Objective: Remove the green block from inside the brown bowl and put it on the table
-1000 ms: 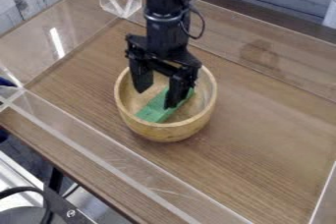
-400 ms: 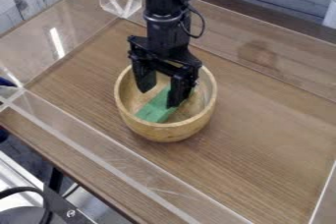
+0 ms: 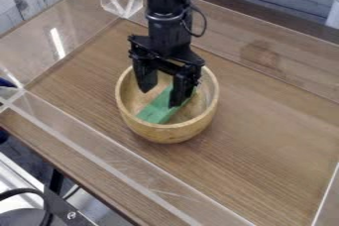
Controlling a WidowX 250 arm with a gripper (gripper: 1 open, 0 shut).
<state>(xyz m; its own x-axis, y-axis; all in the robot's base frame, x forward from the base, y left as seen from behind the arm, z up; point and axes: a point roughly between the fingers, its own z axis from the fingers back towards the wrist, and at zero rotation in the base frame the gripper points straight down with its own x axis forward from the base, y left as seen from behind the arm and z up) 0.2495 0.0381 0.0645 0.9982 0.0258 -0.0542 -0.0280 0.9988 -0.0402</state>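
1. Brown bowl point(image 3: 166, 111): round, light tan wood, thick wall, upright on the counter point(image 3: 265, 136), roughly mid-surface; taken here as the landmark.
2. Green block point(image 3: 169, 108): inside the bowl, lying tilted against the inner wall, upper end toward the bowl's far right rim, lower end near the bowl's floor.
3. Gripper point(image 3: 165, 88): black, pointing straight down, lowered into the bowl's mouth from above its far rim.
4. Jaws: spread wide, one finger left of the block near the bowl's left inner wall, the other at the block's upper right end; nothing clamped between them.
5. Contact between the right finger and the block: cannot tell, too close together to separate.
6. Counter: brown wood grain with dark streaks, surrounding the bowl on all sides.
7. Clear acrylic walls point(image 3: 79, 136): low, bordering the counter, well apart from the bowl.
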